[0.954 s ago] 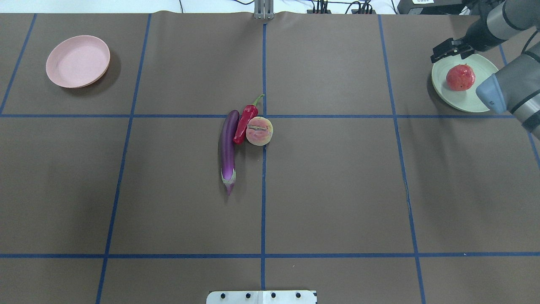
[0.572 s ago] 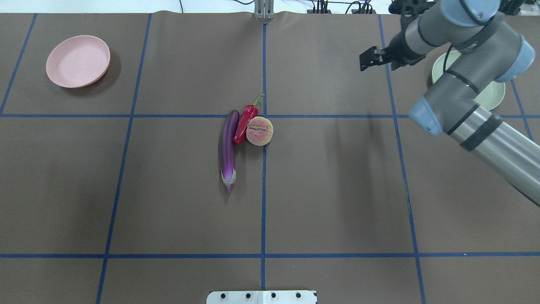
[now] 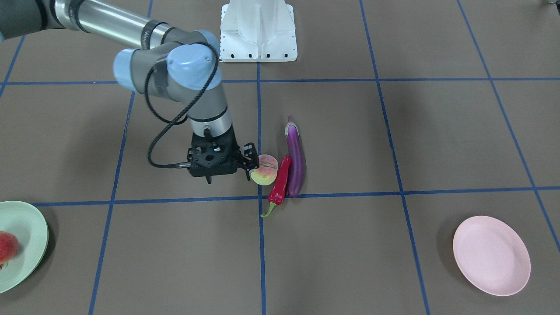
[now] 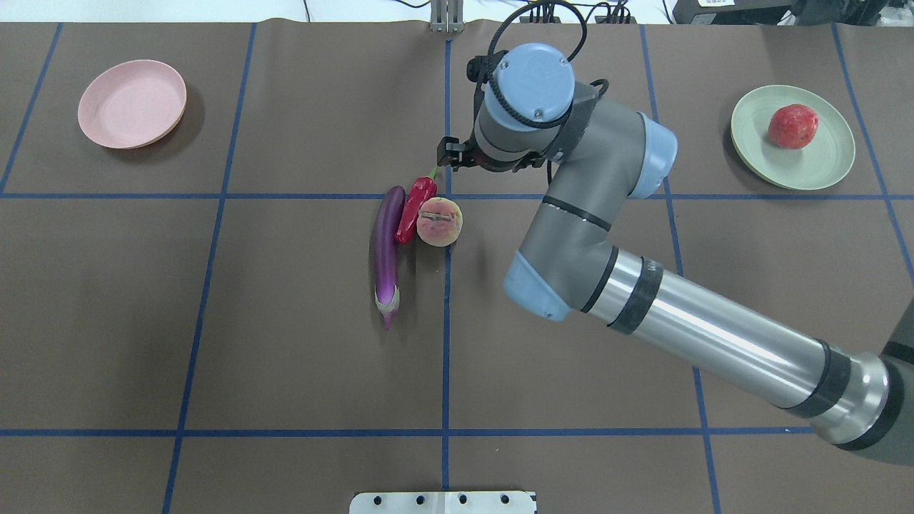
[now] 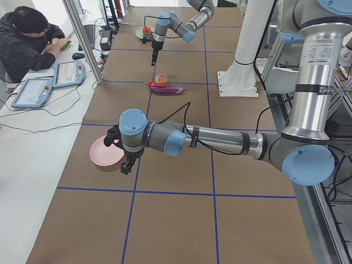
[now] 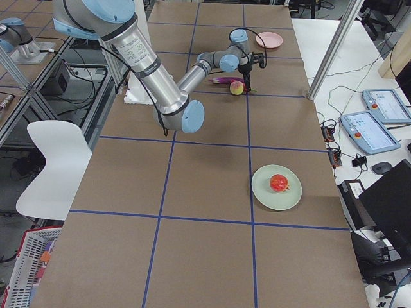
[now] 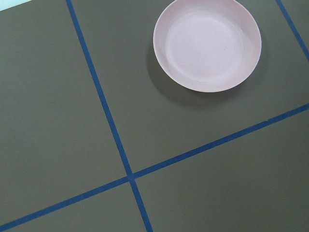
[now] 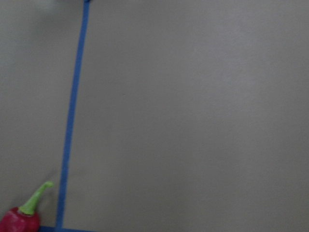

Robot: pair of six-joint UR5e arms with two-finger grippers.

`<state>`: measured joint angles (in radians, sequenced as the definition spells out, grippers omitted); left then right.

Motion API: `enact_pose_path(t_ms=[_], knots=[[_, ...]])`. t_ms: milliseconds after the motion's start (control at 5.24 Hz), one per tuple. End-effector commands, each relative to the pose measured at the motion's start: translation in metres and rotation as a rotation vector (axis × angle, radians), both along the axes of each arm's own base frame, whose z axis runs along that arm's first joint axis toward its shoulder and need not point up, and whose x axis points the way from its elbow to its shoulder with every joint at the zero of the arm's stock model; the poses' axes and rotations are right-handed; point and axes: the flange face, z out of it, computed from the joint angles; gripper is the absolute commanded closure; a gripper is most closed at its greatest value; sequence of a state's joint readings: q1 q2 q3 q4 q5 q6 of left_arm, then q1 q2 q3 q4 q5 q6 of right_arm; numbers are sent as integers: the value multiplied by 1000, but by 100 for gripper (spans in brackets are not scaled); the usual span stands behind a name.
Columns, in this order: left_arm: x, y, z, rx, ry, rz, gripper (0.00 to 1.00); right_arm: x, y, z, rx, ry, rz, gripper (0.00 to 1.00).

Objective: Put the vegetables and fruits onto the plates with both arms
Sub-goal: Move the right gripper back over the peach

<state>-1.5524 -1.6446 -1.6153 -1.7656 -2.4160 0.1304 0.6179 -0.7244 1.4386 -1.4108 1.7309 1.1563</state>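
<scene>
Right gripper point(image 3: 223, 169) is low over the middle of the table point(image 4: 285, 343), fingers spread wide with nothing between them. It hangs just beside the peach point(image 4: 439, 222), on its right and slightly to the far side. From overhead the bulky wrist hides most of it, and only a black edge pokes out just past the chili's green stem.

The peach sits on the table touching the chili point(image 4: 414, 208). The chili leans on the eggplant point(image 4: 385, 251) to its left. All three are packed together at the centre blue tape line point(image 4: 445, 343) (the eggplant's pale cap points to the near edge).

Over on the far right, the pomegranate point(image 4: 792, 126) rests on the green plate point(image 4: 821, 168), toward that plate's far side. The pink plate point(image 4: 114, 107) lies on the far left, well apart from the cluster.

Left gripper point(image 5: 125, 162) hovers close by that pink plate. Only the side camera catches it, so I cannot tell whether its fingers are spread or pressed together. Its wrist camera looks down on the plate and the crossing tape lines.
</scene>
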Motion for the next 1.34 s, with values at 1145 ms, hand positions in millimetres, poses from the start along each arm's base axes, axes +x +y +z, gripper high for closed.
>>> enact_pose_path(t_ms=[1145], knots=[[1, 2, 3, -1, 1, 3, 0, -98, 49, -8, 15, 146, 9, 2]])
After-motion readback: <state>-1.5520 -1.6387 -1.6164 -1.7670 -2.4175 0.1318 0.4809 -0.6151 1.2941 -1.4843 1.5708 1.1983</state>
